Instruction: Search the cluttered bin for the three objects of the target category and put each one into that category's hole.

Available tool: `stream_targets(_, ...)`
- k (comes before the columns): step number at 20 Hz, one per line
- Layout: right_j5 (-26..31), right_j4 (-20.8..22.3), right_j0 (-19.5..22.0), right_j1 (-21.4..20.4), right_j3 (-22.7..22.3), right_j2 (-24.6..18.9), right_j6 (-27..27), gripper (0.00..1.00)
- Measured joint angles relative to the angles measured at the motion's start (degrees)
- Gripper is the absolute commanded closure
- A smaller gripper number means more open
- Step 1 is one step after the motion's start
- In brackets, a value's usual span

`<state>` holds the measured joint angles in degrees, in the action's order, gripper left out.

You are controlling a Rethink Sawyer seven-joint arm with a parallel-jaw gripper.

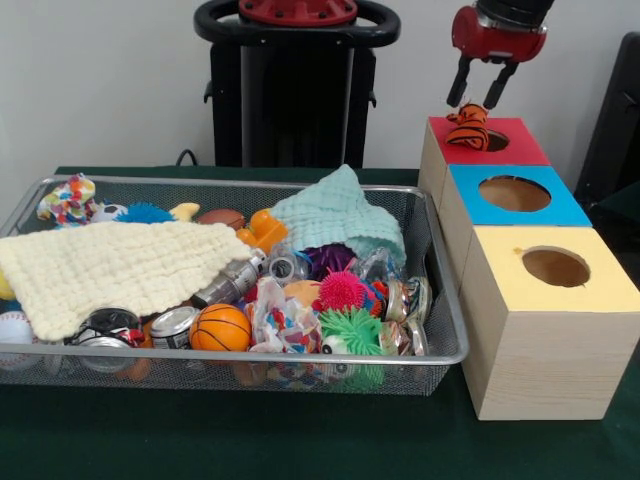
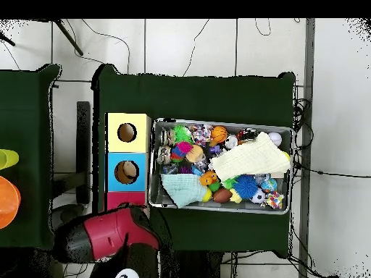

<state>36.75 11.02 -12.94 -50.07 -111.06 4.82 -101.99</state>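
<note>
An orange tiger toy with black stripes [image 1: 467,130] lies on the red top of the far wooden box [image 1: 520,145], at the left rim of its round hole [image 1: 497,141]. My gripper [image 1: 478,96] hangs just above the tiger, its fingers spread open and empty. The wire-mesh bin [image 1: 450,352] stands left of the boxes, full of clutter. I cannot make out a pale yellow animal toy in it. In the overhead view the arm [image 2: 109,233] covers most of the red box [image 2: 116,200], and the bin [image 2: 221,121] lies right of the boxes.
A blue-topped box [image 1: 560,210] and a yellow-topped box [image 1: 600,290] stand in line in front of the red one. In the bin are a pale yellow cloth [image 1: 110,268], a teal cloth [image 1: 335,212], a toy basketball [image 1: 220,327], spiky balls [image 1: 343,291], cans and an orange studded block [image 1: 264,231].
</note>
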Motion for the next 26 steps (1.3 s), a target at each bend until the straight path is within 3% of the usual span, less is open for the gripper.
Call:
stream_targets(13, 0.2, 0.0, 3.0, -1.1, 0.6, 0.0, 0.0, 0.00)
stream_targets(14, 0.2, 0.0, 3.1, -1.1, 0.6, 0.0, 0.0, 1.00)
stream_targets(26, 0.2, 0.0, 3.1, -1.1, 0.6, 0.0, 0.0, 1.00)
